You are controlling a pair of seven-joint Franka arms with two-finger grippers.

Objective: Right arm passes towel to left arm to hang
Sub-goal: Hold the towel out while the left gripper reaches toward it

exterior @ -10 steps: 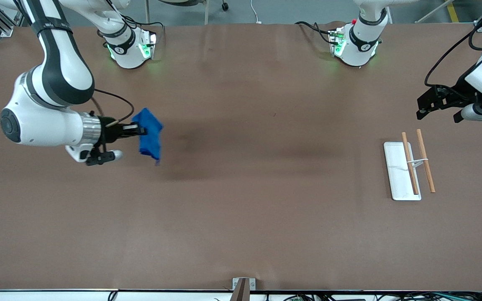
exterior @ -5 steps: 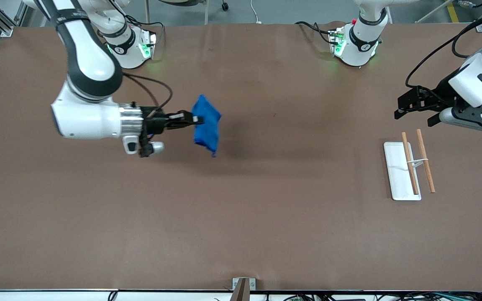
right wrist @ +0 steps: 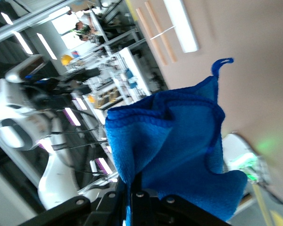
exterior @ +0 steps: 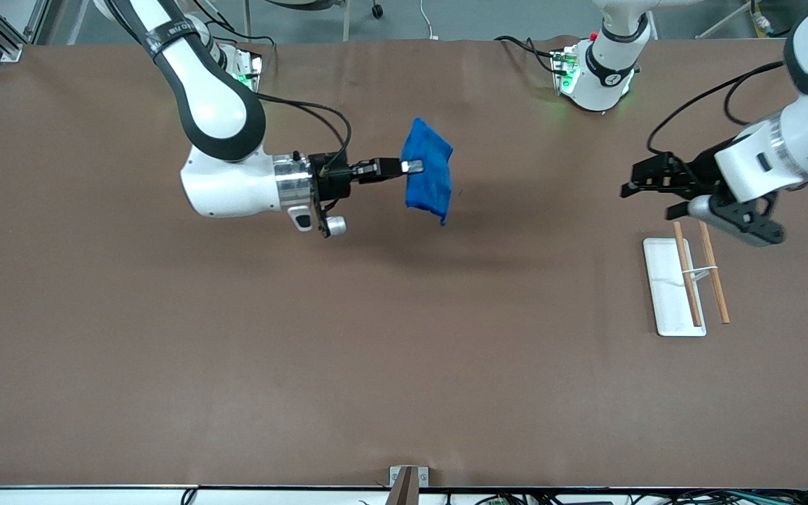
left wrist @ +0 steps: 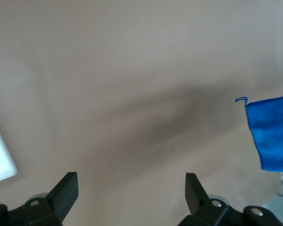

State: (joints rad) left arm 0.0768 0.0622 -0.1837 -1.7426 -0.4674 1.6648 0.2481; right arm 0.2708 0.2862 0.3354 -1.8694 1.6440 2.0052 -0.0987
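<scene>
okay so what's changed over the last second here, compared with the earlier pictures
The right gripper, still shut on the towel, has carried it in the air toward the left arm's end of the table. The left gripper, jaws open, has come in toward the towel, above the table near the white tray. The tray and its two wooden rods stayed put.

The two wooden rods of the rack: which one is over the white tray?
The wooden rod toward the right arm's end crosses above the white rectangular tray. The other wooden rod hangs over bare brown table beside it.
</scene>
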